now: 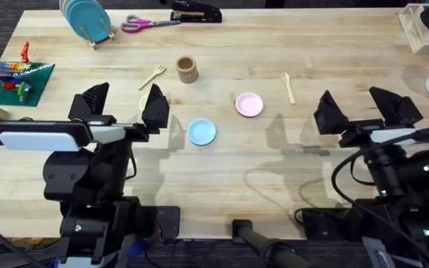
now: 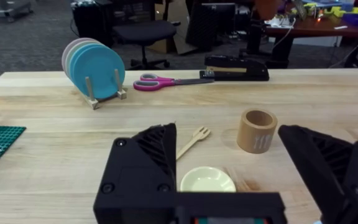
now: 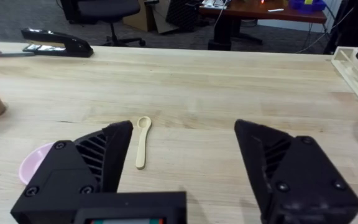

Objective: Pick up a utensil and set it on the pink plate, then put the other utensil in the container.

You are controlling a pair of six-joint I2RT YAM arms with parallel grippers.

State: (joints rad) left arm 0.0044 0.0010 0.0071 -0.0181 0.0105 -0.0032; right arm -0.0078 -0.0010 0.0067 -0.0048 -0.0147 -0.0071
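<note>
A small wooden fork (image 1: 153, 76) (image 2: 192, 141) lies on the table just left of the brown cylindrical container (image 1: 187, 70) (image 2: 257, 130). The pink plate (image 1: 249, 104) (image 3: 33, 165) sits near the table's middle, bare. To its right lies a wooden spoon (image 1: 287, 86) (image 3: 142, 142). My left gripper (image 1: 124, 104) (image 2: 229, 168) hangs open short of the fork, over a pale yellow plate (image 2: 207, 180). On the other side, my right gripper (image 1: 362, 109) (image 3: 182, 165) is open too, nearer than the spoon and to its right, holding nothing.
A light blue plate (image 1: 201, 132) sits left of the pink one. At the back are a rack of plates (image 1: 86, 18) (image 2: 92, 65), pink scissors (image 1: 146, 24) (image 2: 163, 82) and a black stapler (image 1: 196, 12) (image 2: 236, 67). A green brick baseplate (image 1: 19, 82) lies at far left.
</note>
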